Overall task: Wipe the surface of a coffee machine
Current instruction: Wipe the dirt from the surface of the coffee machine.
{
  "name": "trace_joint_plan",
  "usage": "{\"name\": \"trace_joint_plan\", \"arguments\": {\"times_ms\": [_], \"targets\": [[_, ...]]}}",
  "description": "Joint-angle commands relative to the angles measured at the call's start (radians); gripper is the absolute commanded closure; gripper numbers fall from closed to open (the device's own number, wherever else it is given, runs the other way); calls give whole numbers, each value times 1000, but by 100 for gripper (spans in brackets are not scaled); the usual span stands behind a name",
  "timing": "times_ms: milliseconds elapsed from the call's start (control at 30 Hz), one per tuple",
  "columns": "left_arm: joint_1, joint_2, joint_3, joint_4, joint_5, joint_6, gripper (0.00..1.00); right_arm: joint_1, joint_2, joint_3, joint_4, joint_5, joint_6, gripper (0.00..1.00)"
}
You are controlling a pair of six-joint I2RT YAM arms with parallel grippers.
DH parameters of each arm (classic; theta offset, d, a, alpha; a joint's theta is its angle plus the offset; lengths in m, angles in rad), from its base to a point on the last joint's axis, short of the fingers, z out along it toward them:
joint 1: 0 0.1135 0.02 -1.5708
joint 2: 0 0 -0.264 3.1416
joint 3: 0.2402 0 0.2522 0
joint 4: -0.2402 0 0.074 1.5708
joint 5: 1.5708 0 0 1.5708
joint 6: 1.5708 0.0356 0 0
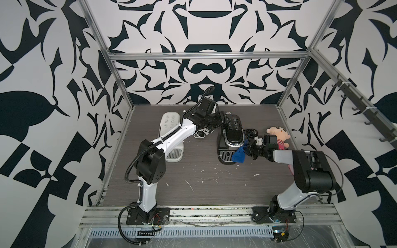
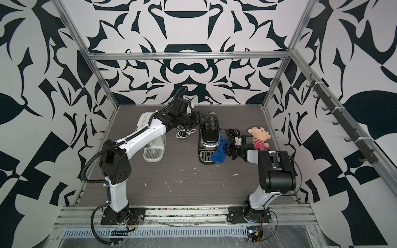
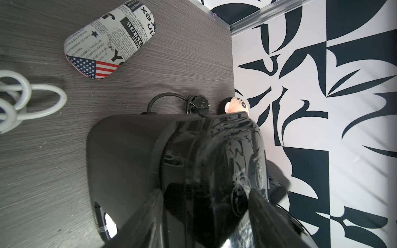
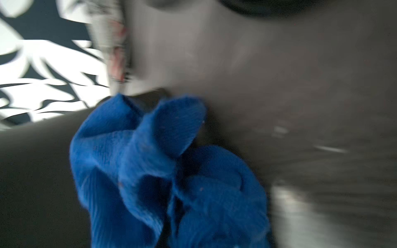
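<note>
A black coffee machine (image 1: 233, 135) (image 2: 209, 135) stands mid-table in both top views. My left gripper (image 1: 223, 121) (image 3: 205, 192) reaches in from the left, its two fingers clasping the machine's glossy rear top (image 3: 214, 154) between them. My right gripper (image 1: 249, 149) (image 2: 228, 148) is shut on a bunched blue cloth (image 1: 238, 155) (image 4: 171, 171). The cloth is pressed against the machine's right front side, over the drip tray. In the right wrist view the cloth hides the fingers and the picture is blurred.
A white coffee machine (image 1: 169, 128) stands under my left arm, a white cord (image 1: 199, 134) coiled beside it. Right of the black machine lie a black cord (image 1: 250, 132) and a plush doll (image 1: 278, 137). A newsprint-patterned case (image 3: 109, 40) lies behind.
</note>
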Motion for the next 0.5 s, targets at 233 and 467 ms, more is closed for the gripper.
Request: {"name": "trace_joint_plan", "arguments": {"times_ms": [233,467], "targets": [[-19,-16,-33,-44,9,-1,34,15,-260,111,-207,-4,-80,100],[-21,-18,-43,-36,10,-5,34,18,-416,223,-322,11,-82,100]]}}
